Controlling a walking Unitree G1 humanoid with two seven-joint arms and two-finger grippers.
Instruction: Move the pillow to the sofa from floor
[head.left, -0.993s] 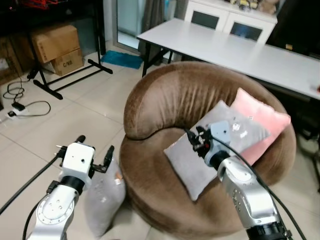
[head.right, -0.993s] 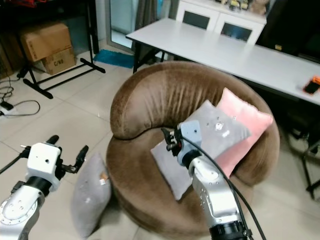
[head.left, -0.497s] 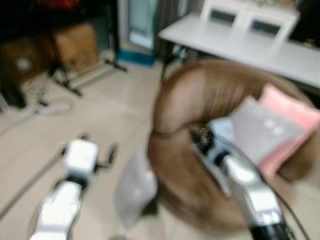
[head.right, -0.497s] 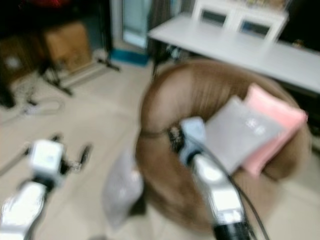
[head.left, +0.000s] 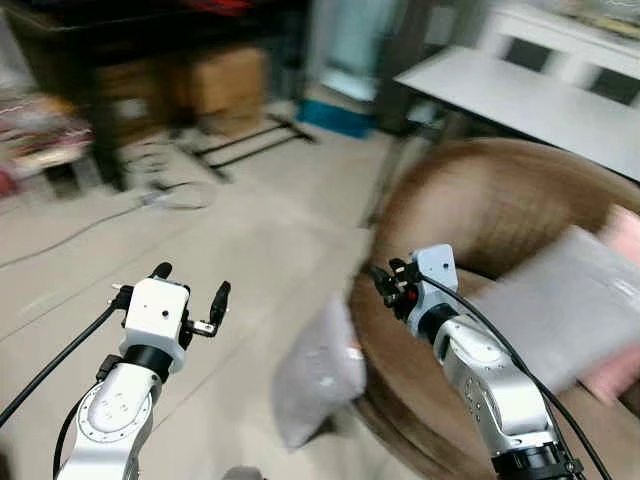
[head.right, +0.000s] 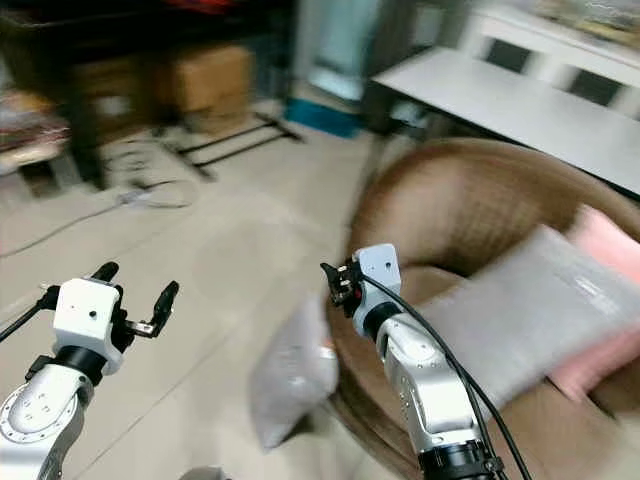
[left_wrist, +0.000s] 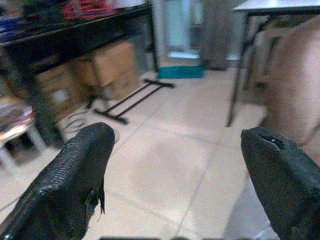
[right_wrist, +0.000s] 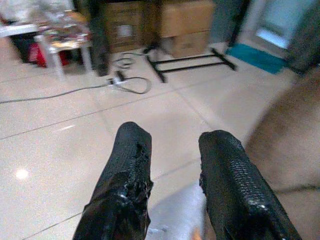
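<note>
Left pincer (head.left: 187, 297) held out over bare tiled floor (head.left: 200, 240), fingers spread wide, empty, arm bent at the elbow and raised. Further right, grey pillow (head.left: 318, 375) standing on edge on the floor, leaning against the base of the round brown sofa (head.left: 480, 210). Likely light, soft, squashy and easy to crumple; best pinched at the upper corner or top edge. Right pincer (head.right: 336, 283) raised above the pillow by the sofa's rim, fingers a narrow gap apart, gripping nothing. On the sofa seat, another grey cushion (head.right: 530, 315) and a pink cushion (head.right: 605, 250).
</note>
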